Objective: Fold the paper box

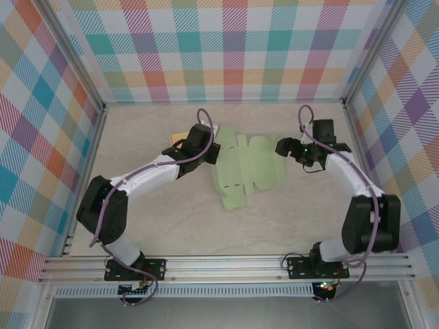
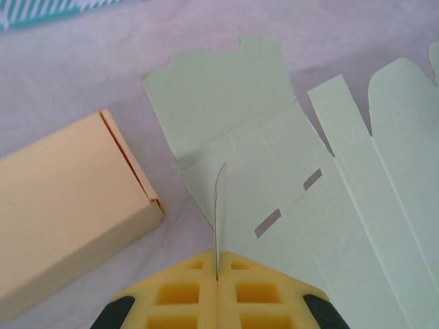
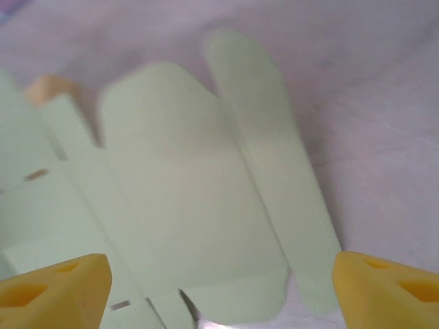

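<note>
The paper box [image 1: 247, 171] is a pale green die-cut sheet lying mostly flat in the middle of the table. My left gripper [image 1: 209, 152] is at its left edge. In the left wrist view the yellow pads [image 2: 178, 295] are pressed together on a thin side flap [image 2: 218, 205], which stands up on edge from the sheet [image 2: 329, 205]. My right gripper [image 1: 282, 147] hovers over the sheet's right end. Its yellow fingertips [image 3: 384, 288] stand wide apart above the rounded flaps [image 3: 185, 192], with nothing between them [image 3: 223, 291].
A folded orange box [image 2: 68, 205] lies just left of the green sheet, close to the left gripper, and shows only partly beside it [image 1: 180, 139] in the top view. Checked walls enclose the table on three sides. A metal rail [image 1: 226, 264] runs along the near edge.
</note>
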`<state>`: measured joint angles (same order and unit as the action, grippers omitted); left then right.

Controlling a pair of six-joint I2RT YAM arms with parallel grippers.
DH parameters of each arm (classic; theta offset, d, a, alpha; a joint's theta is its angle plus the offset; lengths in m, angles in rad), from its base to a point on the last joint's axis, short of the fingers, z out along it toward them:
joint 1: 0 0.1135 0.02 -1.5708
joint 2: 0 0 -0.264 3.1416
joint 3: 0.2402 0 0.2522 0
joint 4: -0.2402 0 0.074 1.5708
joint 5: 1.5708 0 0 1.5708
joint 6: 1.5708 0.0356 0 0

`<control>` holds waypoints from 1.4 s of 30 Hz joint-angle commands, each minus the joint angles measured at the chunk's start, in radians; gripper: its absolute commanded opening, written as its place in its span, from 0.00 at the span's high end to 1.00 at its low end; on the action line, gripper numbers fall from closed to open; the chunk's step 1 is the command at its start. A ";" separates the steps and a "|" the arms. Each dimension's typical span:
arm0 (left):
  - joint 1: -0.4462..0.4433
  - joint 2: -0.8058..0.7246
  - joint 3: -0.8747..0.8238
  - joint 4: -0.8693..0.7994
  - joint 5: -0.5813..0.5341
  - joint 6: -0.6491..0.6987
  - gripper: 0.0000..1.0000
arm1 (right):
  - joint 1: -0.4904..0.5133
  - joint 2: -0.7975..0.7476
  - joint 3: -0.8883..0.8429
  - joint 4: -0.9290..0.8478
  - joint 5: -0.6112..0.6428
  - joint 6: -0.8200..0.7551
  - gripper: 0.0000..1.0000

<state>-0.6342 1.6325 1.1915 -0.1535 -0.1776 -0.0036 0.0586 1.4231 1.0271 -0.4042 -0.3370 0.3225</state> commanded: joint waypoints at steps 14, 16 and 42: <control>0.003 -0.215 0.075 -0.251 0.237 0.770 1.00 | 0.114 -0.153 0.065 0.198 -0.435 -0.259 0.13; 0.004 -0.202 0.107 -0.266 0.255 0.805 1.00 | 0.136 -0.126 0.083 0.193 -0.447 -0.300 0.14; -0.029 -0.125 0.241 -0.336 0.418 0.943 1.00 | 0.293 0.090 0.165 0.112 -0.492 -0.527 0.78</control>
<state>-0.6476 1.5024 1.3979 -0.4969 0.2104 0.9154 0.3424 1.5055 1.1568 -0.2832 -0.7807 -0.1753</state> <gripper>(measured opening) 0.050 0.370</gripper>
